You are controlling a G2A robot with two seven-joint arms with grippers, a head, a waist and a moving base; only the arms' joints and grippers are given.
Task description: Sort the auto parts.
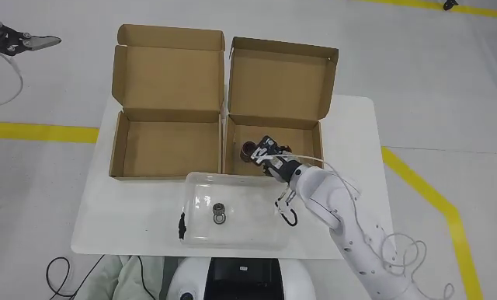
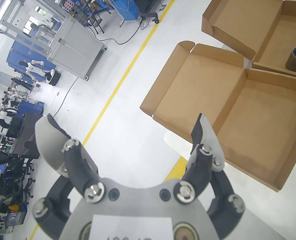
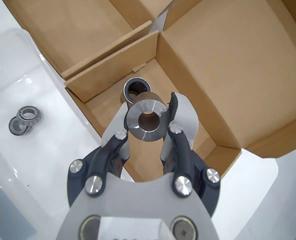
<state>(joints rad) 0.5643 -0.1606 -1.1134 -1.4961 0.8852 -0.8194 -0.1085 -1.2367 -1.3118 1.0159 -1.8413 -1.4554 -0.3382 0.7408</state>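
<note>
One sleeve (image 3: 135,89) stands in a box (image 3: 213,63); the right end effector (image 3: 149,104) pinches a second sleeve (image 3: 148,122) above it. Two bearings (image 3: 24,119) wait in the tray (image 3: 10,51); the left end effector (image 2: 124,123) hangs spread.

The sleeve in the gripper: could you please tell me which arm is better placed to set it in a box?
Right. The right gripper holds the sleeve over the box with a similar sleeve inside; the left gripper hangs open beyond the table.

Two open boxes (image 1: 167,148) (image 1: 299,148), one clear tray (image 1: 233,178), two metal sleeves (image 3: 134,119) (image 2: 294,62), two bearings (image 3: 35,118) (image 3: 12,127), and one white table (image 1: 353,137).
</note>
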